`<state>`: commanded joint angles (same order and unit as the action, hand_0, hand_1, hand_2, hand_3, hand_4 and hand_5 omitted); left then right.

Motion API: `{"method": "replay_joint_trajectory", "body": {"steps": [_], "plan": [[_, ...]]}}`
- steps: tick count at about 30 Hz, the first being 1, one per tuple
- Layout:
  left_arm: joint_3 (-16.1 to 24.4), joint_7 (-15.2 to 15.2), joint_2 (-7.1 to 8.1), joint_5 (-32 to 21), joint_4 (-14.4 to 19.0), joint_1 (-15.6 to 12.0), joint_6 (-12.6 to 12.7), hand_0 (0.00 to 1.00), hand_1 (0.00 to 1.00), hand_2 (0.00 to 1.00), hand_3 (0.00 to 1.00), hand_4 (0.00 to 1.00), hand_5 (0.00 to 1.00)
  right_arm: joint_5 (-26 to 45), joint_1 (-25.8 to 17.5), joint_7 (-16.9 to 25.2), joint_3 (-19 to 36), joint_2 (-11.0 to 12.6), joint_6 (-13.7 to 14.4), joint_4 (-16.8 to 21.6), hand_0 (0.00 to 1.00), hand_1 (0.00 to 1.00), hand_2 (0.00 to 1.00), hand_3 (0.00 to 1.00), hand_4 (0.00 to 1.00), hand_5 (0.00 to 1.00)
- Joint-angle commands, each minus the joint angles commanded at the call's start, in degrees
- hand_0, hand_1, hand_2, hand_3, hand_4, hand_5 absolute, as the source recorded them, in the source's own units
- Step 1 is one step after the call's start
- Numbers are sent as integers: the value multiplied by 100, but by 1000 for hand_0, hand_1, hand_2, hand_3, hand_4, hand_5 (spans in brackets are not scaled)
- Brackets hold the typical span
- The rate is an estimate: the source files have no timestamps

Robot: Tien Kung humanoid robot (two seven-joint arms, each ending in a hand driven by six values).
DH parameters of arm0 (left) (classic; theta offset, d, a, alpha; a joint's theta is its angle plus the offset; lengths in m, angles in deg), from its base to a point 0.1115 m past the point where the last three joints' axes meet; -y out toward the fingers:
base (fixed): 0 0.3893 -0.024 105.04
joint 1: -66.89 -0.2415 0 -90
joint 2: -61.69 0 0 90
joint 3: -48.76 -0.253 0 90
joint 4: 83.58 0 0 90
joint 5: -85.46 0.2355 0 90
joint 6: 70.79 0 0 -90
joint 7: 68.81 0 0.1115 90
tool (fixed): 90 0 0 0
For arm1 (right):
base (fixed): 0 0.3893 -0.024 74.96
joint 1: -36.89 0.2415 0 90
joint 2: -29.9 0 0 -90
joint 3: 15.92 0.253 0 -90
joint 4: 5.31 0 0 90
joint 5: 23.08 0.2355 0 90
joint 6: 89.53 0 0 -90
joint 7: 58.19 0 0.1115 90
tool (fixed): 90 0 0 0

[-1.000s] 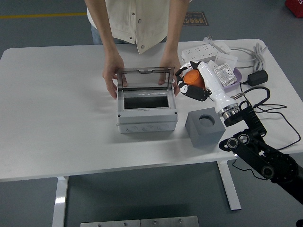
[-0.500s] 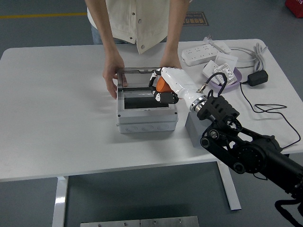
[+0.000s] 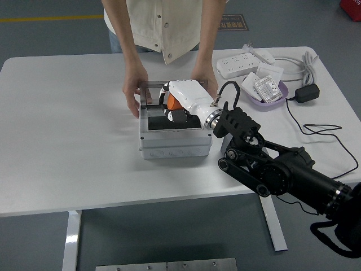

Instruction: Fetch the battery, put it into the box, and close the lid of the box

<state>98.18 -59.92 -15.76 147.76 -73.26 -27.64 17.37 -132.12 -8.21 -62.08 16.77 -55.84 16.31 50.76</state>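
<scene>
Your battery (image 3: 171,101), the orange one, sits in the right hand (image 3: 179,104), whose fingers are curled around it; only a sliver of orange shows at the hand's left side, with the white back of the hand covering the rest. The hand hangs over the open mouth of the box (image 3: 175,135), toward its back half, just in front of the lid (image 3: 151,92). You cannot tell from this view whether the battery touches the box floor or is held above it.

The lid stands raised at the box's far edge, clear, with a dark frame. A person at the far side holds it there: one hand (image 3: 133,93) grips the lid's left corner, the other hand (image 3: 204,76) rests at its right corner, partly hidden behind the robot's wrist. Those two hands flank your hand closely, so the space around the opening is tight on both sides.

The right arm (image 3: 271,169) crosses in from the lower right and covers the table just right of the box; whatever stands there is hidden under it.

Further right on the table (image 3: 67,124), well apart from the box, you have a purple tray (image 3: 277,94) holding small white packets, a white power strip (image 3: 242,65) behind it, and a black adapter (image 3: 307,92) with its cable (image 3: 316,131) looping across the right side of the table.

The table's left half is bare white surface.
</scene>
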Motion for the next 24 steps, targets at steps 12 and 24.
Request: {"method": "replay_joint_trajectory", "body": {"steps": [12,24], "plan": [[-127,-11,22,-104,0,18,1,657,742,615,558,728,270,428,18,277,-260,-170,111,-381,65,194,241,245,2,2],[-293,-41,38,-255,0,55,10,656,741,614,557,726,269,428,6,386,-205,-203,336,-427,223,286,356,512,295,204]]}}
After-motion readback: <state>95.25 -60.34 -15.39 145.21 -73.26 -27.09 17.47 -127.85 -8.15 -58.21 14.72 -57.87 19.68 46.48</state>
